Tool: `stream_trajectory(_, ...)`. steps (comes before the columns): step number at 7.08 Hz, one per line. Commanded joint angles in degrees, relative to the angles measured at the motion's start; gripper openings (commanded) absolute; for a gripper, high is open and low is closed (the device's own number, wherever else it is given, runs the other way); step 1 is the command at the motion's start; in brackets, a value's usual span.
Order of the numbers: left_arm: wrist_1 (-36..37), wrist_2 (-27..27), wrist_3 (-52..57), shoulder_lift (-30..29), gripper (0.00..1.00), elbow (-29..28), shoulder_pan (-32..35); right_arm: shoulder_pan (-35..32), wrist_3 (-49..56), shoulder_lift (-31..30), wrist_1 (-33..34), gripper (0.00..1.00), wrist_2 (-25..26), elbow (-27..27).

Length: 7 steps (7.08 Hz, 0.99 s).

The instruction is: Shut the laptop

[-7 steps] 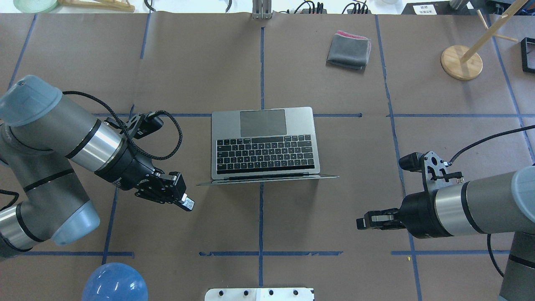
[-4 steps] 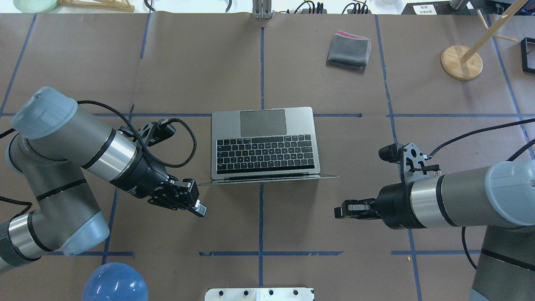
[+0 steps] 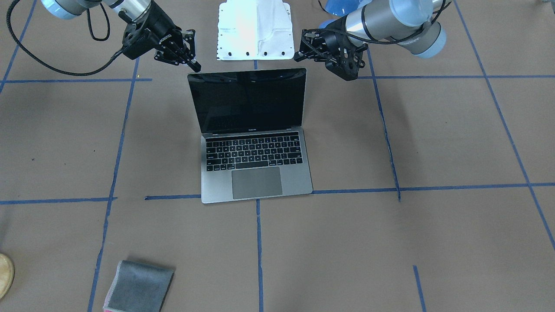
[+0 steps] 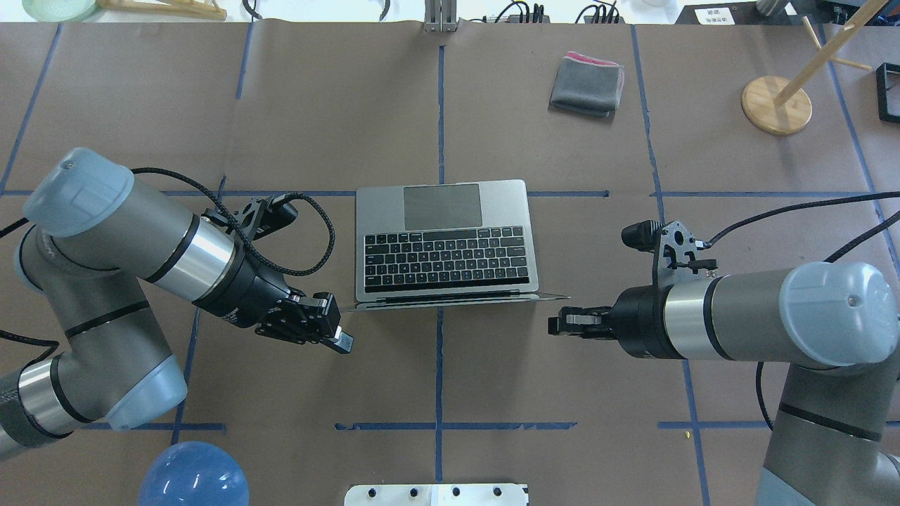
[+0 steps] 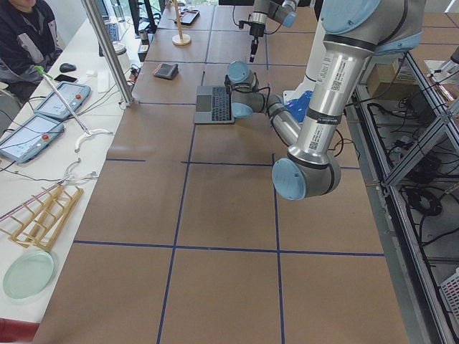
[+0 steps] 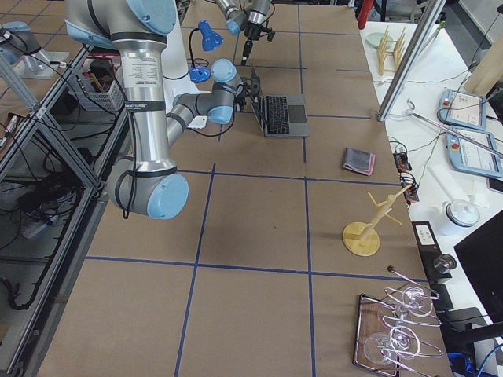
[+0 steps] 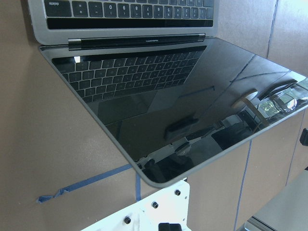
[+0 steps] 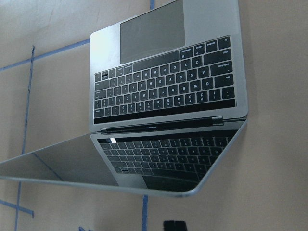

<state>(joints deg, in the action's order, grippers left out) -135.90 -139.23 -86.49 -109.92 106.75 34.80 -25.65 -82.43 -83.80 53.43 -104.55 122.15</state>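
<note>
The slim space-grey metal laptop [image 4: 443,235] sits open mid-table. The left gripper [image 4: 343,343] and right gripper [image 4: 553,325] flank its lid, fingers together.

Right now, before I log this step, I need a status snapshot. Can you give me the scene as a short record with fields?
laptop: open on the table, trackpad end away from the robot
lid: raised, leaning back toward the robot, screen dark
left gripper: looks shut, empty, on the robot's side of the lid's left corner
right gripper: looks shut, empty, on the robot's side of the lid's right corner
contact: none evident
grey cloth: folded, far right, apart from the laptop
task: not yet done
</note>
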Motion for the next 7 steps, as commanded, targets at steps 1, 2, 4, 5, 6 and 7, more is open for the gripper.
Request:
stream_trajectory(1, 0.02, 2.02, 0.00, -0.03, 0.00, -0.06, 0.01, -2.12, 0.25, 0.04, 0.01, 0.05, 0.31, -1.12)
stream_trajectory(2, 0.02, 4.38, 0.09, -0.03, 0.00, -0.23, 0.01, -3.17, 0.60, 0.21, 0.01, 0.04, 0.40, -1.74)
stream_trajectory(4, 0.02, 7.20, 0.26, -0.38, 0.00, -0.58, 0.27, -4.32, 0.60, 2.31, 0.01, 0.04, 0.31, -4.10)
stream_trajectory(5, 0.11, 8.09, 0.27, -0.47, 0.00, -0.67, 0.88, -4.84, 0.69, 3.10, 0.10, 0.04, 0.31, -4.81)
stream_trajectory(6, 0.20, 8.45, 0.35, -0.73, 0.00, -0.84, 2.45, -5.37, 0.69, 4.07, 0.10, 0.04, 0.23, -5.52)
stream_trajectory(7, 0.29, 9.93, 0.35, -1.25, 0.00, -1.02, 3.86, -5.72, 0.69, 4.25, 0.27, 0.04, 0.23, -6.22)
